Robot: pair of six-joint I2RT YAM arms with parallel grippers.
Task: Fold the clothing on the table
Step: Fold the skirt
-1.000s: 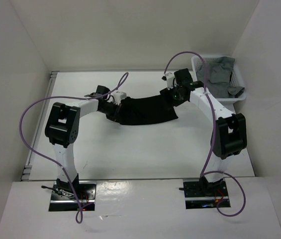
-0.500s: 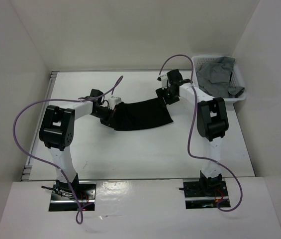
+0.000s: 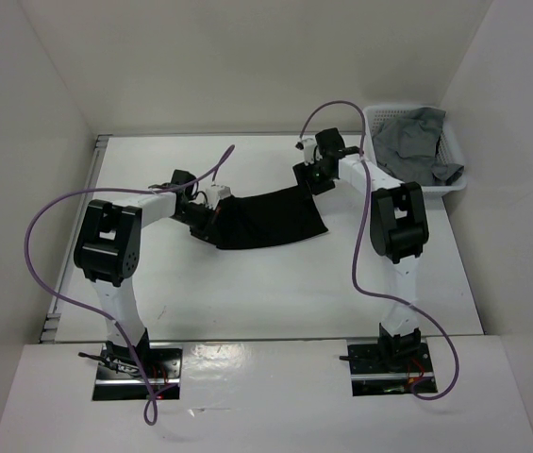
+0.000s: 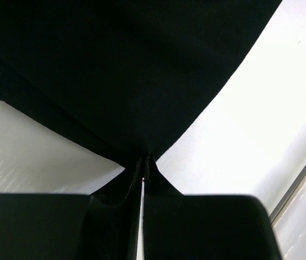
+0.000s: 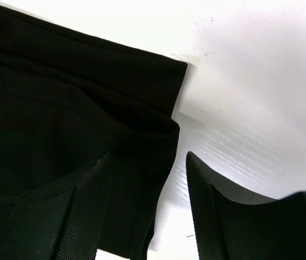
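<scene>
The black clothing (image 3: 274, 219) lies stretched across the middle of the white table (image 3: 247, 283), its left end bunched and lifted a little. My left gripper (image 3: 211, 209) is shut on that left end; in the left wrist view the cloth (image 4: 115, 70) fans out from the closed fingertips (image 4: 143, 165). My right gripper (image 3: 306, 179) sits at the cloth's far right corner. In the right wrist view it (image 5: 148, 160) stands open, with the folded edge of the clothing (image 5: 60, 108) lying between the fingers, against the left finger (image 5: 88, 206) and apart from the right one.
A white lattice basket (image 3: 455, 151) holding a grey garment (image 3: 415, 137) stands at the back right corner. White walls close in the table on three sides. Purple cables arc over both arms.
The right arm has come down and its gripper has shifted a little left along the cloth's far right corner. The left gripper has drawn slightly left with the cloth's end in it.
</scene>
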